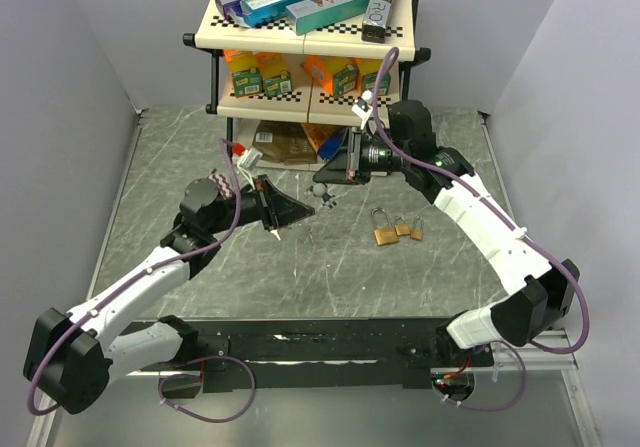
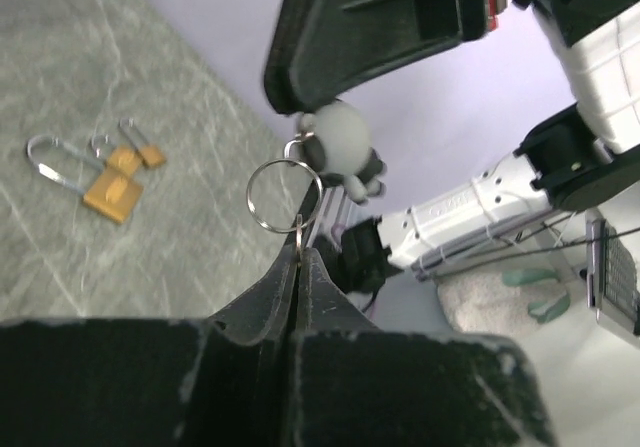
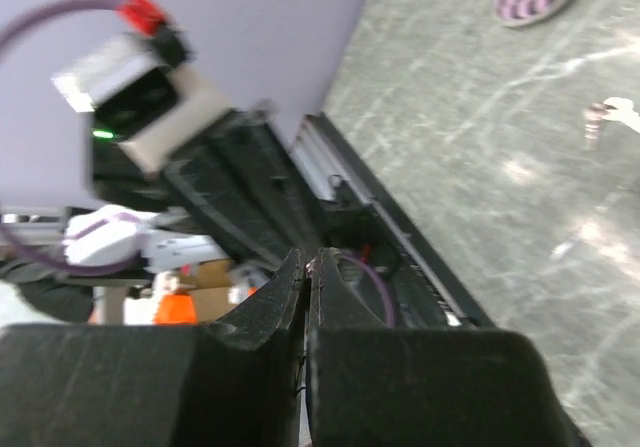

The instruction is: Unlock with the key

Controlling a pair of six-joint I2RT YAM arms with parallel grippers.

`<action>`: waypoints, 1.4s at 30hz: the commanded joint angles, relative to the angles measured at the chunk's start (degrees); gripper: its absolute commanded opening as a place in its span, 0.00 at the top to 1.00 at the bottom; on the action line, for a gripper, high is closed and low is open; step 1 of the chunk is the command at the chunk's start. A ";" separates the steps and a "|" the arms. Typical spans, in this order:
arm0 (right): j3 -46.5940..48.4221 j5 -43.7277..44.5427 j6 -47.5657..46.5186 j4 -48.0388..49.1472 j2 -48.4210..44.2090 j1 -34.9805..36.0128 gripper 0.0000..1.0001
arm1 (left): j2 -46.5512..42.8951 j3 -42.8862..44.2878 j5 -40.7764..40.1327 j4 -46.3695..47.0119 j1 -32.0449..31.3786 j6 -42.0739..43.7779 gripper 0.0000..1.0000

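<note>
Top view looks down on the desk (image 1: 300, 277); low, close left wrist view shares its locks (image 1: 385, 235)

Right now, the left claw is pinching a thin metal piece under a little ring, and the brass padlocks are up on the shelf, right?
Not quite. The top external view shows the brass padlocks lying on the table in front of the shelf, not on it. The left claw does pinch the thin metal piece under the ring.
</note>
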 commanded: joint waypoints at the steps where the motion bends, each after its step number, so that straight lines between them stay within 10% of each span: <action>1: -1.45 2.50 -10.36 -0.20 -3.38 -0.80 0.88 | -2.15 5.83 4.85 -16.00 -0.35 8.95 0.99; 8: -0.75 1.81 -25.76 -5.04 -6.54 1.04 0.30 | -3.20 8.74 10.39 -28.86 -1.23 12.40 0.99; 18: -2.68 -5.40 -35.88 -9.09 -5.41 9.12 0.53 | -1.27 9.88 16.72 -33.08 -3.43 10.29 0.99; 42: -4.18 -12.61 -37.47 -12.17 -1.89 12.47 0.74 | -1.88 9.80 16.72 -30.44 -4.22 7.75 0.99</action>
